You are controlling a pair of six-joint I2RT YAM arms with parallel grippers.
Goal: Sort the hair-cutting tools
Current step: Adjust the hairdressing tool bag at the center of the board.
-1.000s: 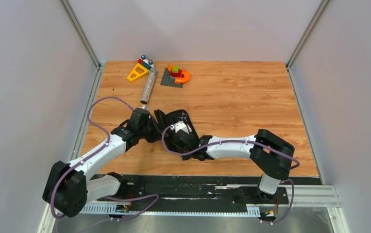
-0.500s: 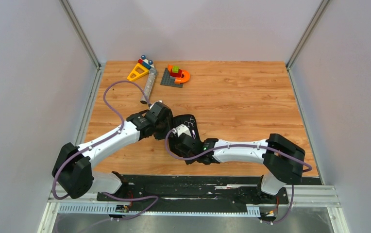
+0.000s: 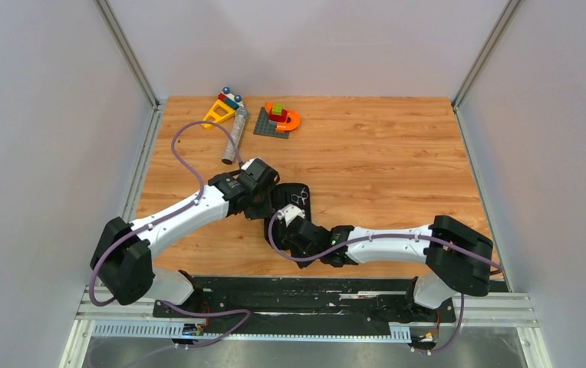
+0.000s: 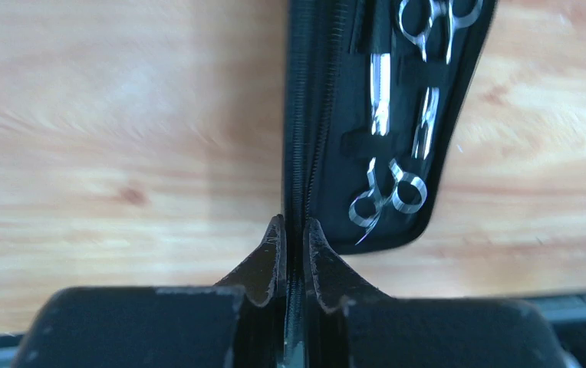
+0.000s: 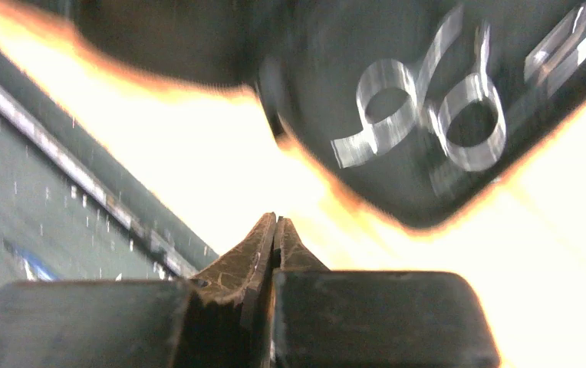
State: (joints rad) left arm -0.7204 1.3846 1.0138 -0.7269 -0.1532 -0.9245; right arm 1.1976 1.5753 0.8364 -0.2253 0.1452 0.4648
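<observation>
A black zip case (image 3: 303, 189) lies open in the middle of the table, with two silver scissors (image 3: 298, 197) strapped inside. In the left wrist view the ringed handles of one pair (image 4: 388, 201) and of the other (image 4: 436, 15) show on the lining. My left gripper (image 4: 295, 222) is shut on the case's zip edge (image 4: 299, 115), which stands upright between the jaws. My right gripper (image 5: 276, 218) is shut with nothing in it, just short of the case's near corner (image 5: 336, 46), the scissor rings (image 5: 428, 103) blurred ahead.
A grey cylinder (image 3: 234, 136), a yellow triangular toy (image 3: 218, 113) and colourful blocks on a grey plate (image 3: 278, 119) sit at the back left. Both forearms come close together at the case. The black rail (image 3: 305, 287) borders the near edge.
My left arm turned at the case and closed on its left flap, which now stands up over the right half. The right arm drew back toward the near edge, still shut.
</observation>
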